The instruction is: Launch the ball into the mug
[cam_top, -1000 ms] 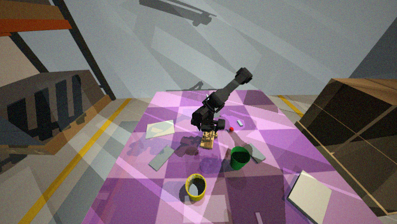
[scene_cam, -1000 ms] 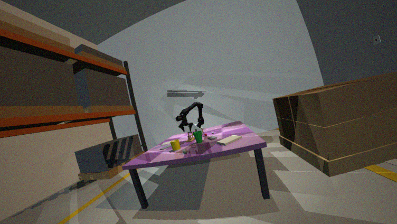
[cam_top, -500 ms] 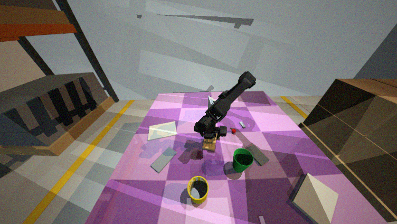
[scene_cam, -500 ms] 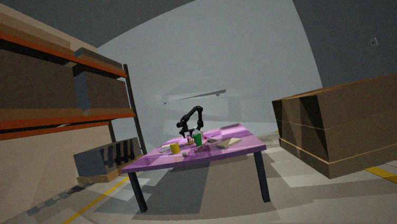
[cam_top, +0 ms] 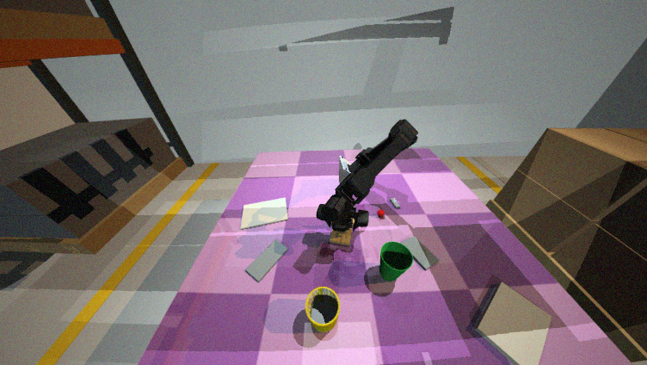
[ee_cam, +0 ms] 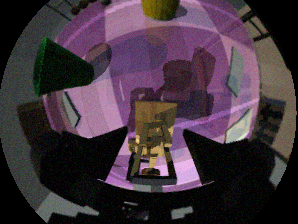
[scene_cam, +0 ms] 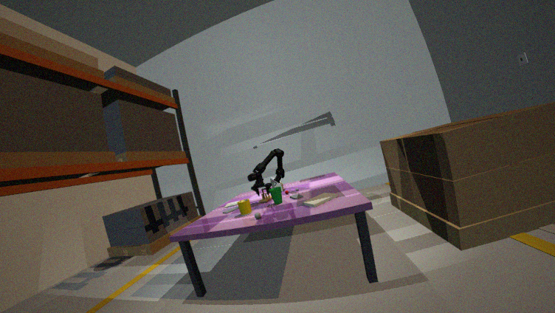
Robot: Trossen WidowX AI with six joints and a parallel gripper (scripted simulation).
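Observation:
The wooden catapult (cam_top: pixel 341 237) (scene_cam: pixel 266 198) (ee_cam: pixel 156 111) stands mid-table, its base end toward the yellow mug in the wrist view. My gripper (cam_top: pixel 344 221) (scene_cam: pixel 264 192) (ee_cam: pixel 155 130) is open and empty, low over the catapult, with one finger on each side of it in the wrist view. The arm hides part of the catapult in the top view. A small red ball (cam_top: pixel 380 213) (scene_cam: pixel 286 192) lies on the table beside the catapult, outside the fingers. The yellow mug (cam_top: pixel 323 327) (scene_cam: pixel 244 207) (ee_cam: pixel 160 7) stands upright, nearer the table's front edge.
A green cup (cam_top: pixel 388 270) (scene_cam: pixel 276 195) (ee_cam: pixel 62 71) stands front right of the catapult. Flat plates (cam_top: pixel 266 260) (cam_top: pixel 265 213) (cam_top: pixel 419 251) lie on both sides. A larger pale slab (cam_top: pixel 516 317) (scene_cam: pixel 322 199) lies front right. A grey ball (scene_cam: pixel 257 215) rests near the front edge.

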